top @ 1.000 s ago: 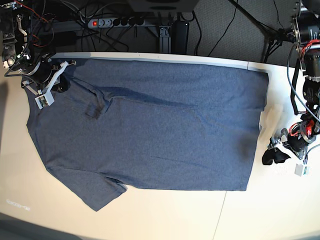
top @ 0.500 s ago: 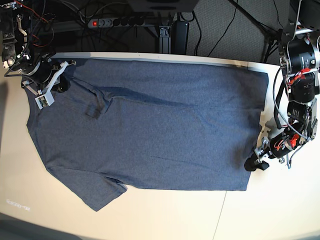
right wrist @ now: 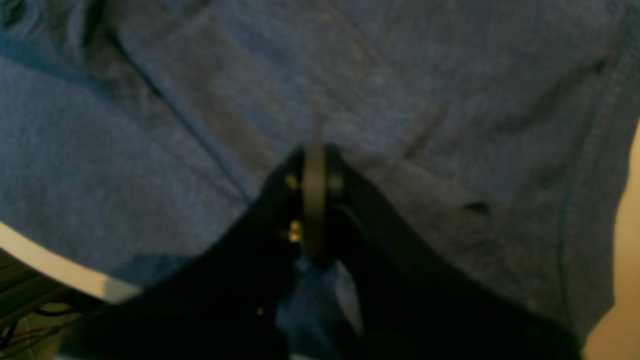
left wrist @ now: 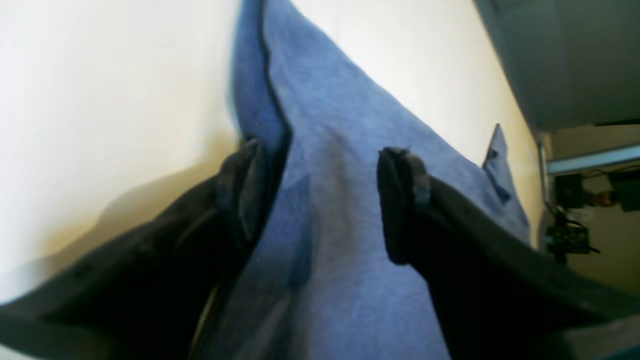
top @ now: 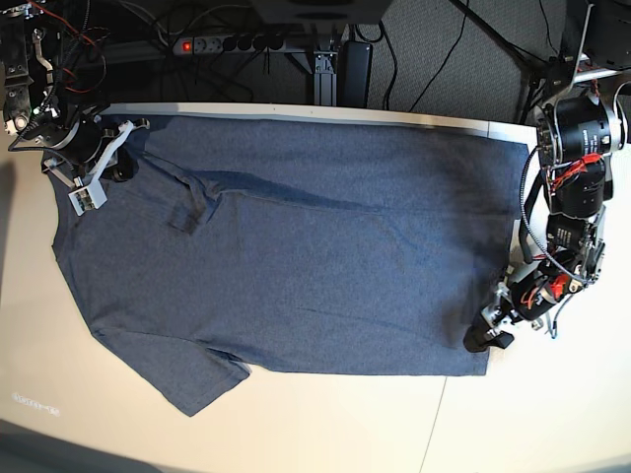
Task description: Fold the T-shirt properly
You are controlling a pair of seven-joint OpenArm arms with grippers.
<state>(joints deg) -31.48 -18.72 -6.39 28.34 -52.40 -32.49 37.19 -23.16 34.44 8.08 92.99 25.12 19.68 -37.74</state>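
The slate-blue T-shirt (top: 315,256) lies spread flat on the pale table (top: 325,424), hem to the right and sleeves to the left. In the base view my left gripper (top: 485,335) stands at the hem's lower right corner. The left wrist view shows this gripper (left wrist: 320,195) open, with its fingers (left wrist: 400,200) straddling the T-shirt's (left wrist: 340,125) edge. At the upper left shoulder my right gripper (top: 123,169) is raised above the table. In the right wrist view its tips (right wrist: 315,165) are pressed together and the T-shirt's (right wrist: 150,125) creases run into them.
A power strip (top: 222,44) and cables hang behind the table's far edge. The left arm's column (top: 577,148) stands at the right edge. Bare tabletop (top: 552,414) lies along the front and to the right of the hem.
My left arm has swung leftward from the bare table onto the hem's lower right corner, jaws still open. The right arm and the shirt have not moved.
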